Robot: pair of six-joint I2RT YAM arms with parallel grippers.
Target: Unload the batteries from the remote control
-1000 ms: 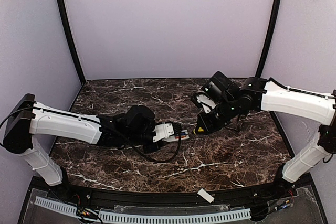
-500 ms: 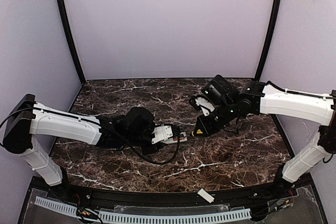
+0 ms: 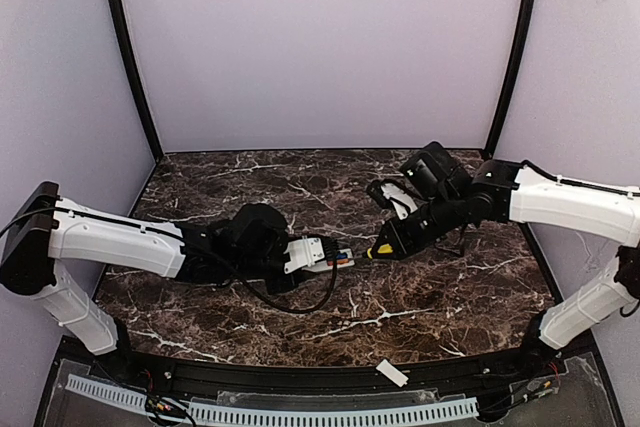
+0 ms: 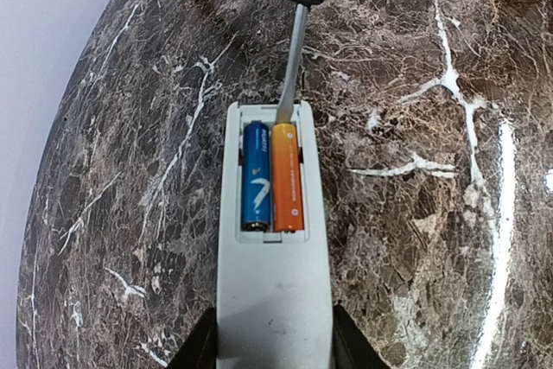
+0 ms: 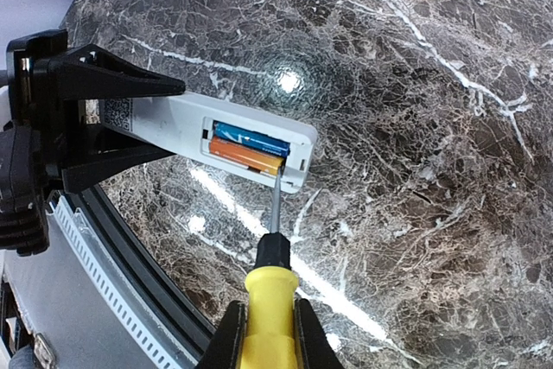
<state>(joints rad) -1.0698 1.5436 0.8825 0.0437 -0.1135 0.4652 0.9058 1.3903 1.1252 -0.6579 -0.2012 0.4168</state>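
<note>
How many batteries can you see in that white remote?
2. A blue battery and an orange battery lie side by side in the remote control's open compartment. The screwdriver tip is at the orange one's end. None seem hidden.

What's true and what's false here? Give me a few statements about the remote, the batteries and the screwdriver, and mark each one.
1. Both batteries sit in the remote control's open compartment. True.
2. The left tool holds the screwdriver. False: the left tool grips the remote control, and the right tool holds the yellow-handled screwdriver.
3. The screwdriver's tip is at one end of the orange battery. True.
4. One battery already lies out on the table. False: the blue battery lies in the compartment beside the orange battery.
</note>
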